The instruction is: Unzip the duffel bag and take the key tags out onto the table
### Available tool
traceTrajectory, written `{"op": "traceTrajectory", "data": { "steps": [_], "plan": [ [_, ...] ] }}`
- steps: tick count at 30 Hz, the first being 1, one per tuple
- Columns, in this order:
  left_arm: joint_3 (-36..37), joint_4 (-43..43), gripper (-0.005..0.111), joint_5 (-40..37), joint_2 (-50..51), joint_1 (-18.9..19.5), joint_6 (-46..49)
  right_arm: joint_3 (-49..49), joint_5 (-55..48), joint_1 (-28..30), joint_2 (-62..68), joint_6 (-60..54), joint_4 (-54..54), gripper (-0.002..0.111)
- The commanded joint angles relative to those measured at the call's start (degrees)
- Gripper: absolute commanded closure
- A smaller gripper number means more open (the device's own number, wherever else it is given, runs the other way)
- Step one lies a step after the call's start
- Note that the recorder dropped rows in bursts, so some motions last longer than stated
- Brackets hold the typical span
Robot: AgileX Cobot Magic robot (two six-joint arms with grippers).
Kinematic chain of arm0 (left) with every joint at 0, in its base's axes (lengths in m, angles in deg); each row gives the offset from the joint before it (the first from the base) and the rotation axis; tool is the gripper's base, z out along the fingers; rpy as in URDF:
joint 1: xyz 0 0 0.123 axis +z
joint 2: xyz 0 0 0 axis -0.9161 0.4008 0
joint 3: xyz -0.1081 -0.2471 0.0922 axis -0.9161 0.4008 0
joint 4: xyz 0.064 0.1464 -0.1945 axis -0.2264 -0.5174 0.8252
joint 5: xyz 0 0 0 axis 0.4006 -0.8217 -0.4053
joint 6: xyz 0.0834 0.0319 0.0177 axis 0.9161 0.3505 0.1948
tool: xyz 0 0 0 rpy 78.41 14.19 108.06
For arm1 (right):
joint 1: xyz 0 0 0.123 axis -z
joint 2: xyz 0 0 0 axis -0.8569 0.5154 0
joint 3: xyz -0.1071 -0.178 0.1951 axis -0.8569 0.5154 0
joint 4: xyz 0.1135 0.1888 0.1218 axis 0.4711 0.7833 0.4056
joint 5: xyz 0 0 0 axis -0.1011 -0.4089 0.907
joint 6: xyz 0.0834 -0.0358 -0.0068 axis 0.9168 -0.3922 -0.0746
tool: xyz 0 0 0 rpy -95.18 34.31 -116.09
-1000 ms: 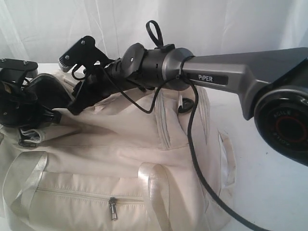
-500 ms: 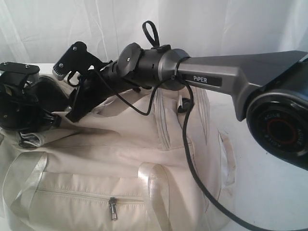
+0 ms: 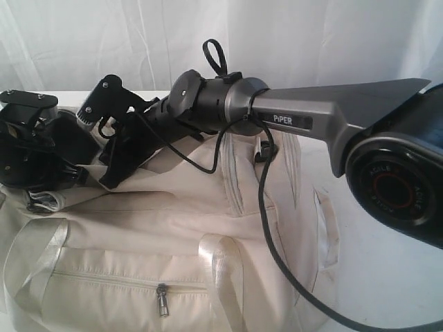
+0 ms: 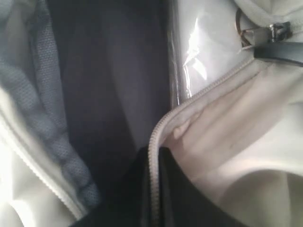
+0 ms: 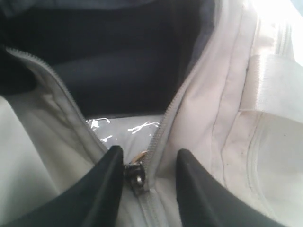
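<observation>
The duffel bag (image 3: 173, 228) lies on the table (image 3: 387, 277), zip partly open. The right gripper (image 5: 150, 158) is spread around the zipper pull (image 5: 136, 174). The left gripper (image 3: 34, 155) pinches the duffel bag edge. The dark inside shows no key tags.

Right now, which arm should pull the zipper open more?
The right one. The right gripper is open around the zipper pull, while the left gripper pinches the duffel bag edge, away from it.

The duffel bag (image 3: 173, 228) sits on the table (image 3: 387, 277), filling six o'clock. The right arm (image 3: 311, 121) reaches across above it from three o'clock; the left arm (image 3: 28, 145) sits at nine o'clock, at the bag's top.
</observation>
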Motion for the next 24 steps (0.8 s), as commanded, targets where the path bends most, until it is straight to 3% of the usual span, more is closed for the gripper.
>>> {"op": "traceTrajectory", "data": {
  "steps": [1, 11, 17, 24],
  "plan": [
    [0.06, 0.25, 0.107, -2.87, -0.14, 0.24, 0.35, 0.04, -0.21, 0.06, 0.43, -0.70, 0.08, 0.073],
    [0.06, 0.25, 0.107, -3.20, -0.14, 0.24, 0.35, 0.04, -2.57, 0.06, 0.68, -2.12, -0.05, 0.073],
    [0.06, 0.25, 0.107, -3.17, -0.14, 0.24, 0.61, 0.04, -3.37, -0.31, 0.31, -3.76, -0.05, 0.082],
    [0.06, 0.25, 0.107, -3.17, -0.14, 0.24, 0.61, 0.04, -3.49, -0.30, -1.53, -4.78, 0.14, 0.082]
  ]
}}
